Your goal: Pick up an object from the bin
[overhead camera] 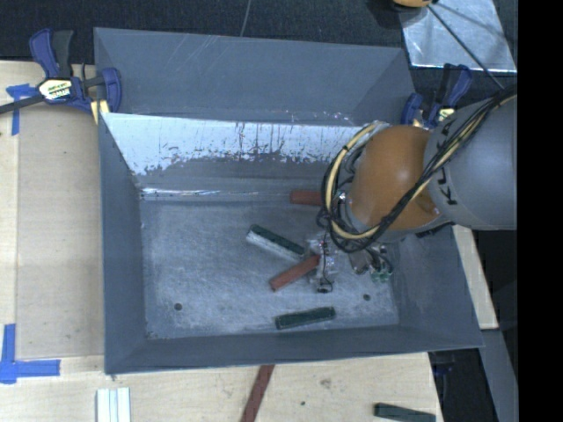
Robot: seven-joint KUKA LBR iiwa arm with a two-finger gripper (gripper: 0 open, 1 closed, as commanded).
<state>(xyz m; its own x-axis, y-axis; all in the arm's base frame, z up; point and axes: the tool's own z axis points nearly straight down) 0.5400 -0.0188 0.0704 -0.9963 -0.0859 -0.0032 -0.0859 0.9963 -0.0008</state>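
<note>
The grey bin (pixel 123 236) takes up the middle of the frame. The arm (pixel 479 174) comes in from the right side. It has a round orange cover (pixel 391 178) with yellow and black cables (pixel 334 192) looped around it. The cover and cables hide part of the bin floor under them.

The hand (pixel 325 269) is small and dark, just below the cover, a bit right of the middle of the frame. It is low over the bin floor. It sits at the right end of a red-brown stick (pixel 290 276) that lies slanted on the floor. That end of the stick is hidden by the hand, so it is hard to say if the hand holds it. I cannot tell if the hand is wide or narrow.

A dark green stick (pixel 273 239) lies just above and left of the red-brown one, and their ends seem to meet near the hand. A dark green bar (pixel 305 318) lies alone near the bottom wall of the bin. A brown piece (pixel 305 198) lies by the back wall, with its right end hidden by the cables. A small green thing (pixel 381 276) is just right of the hand, too small to make out.
</note>
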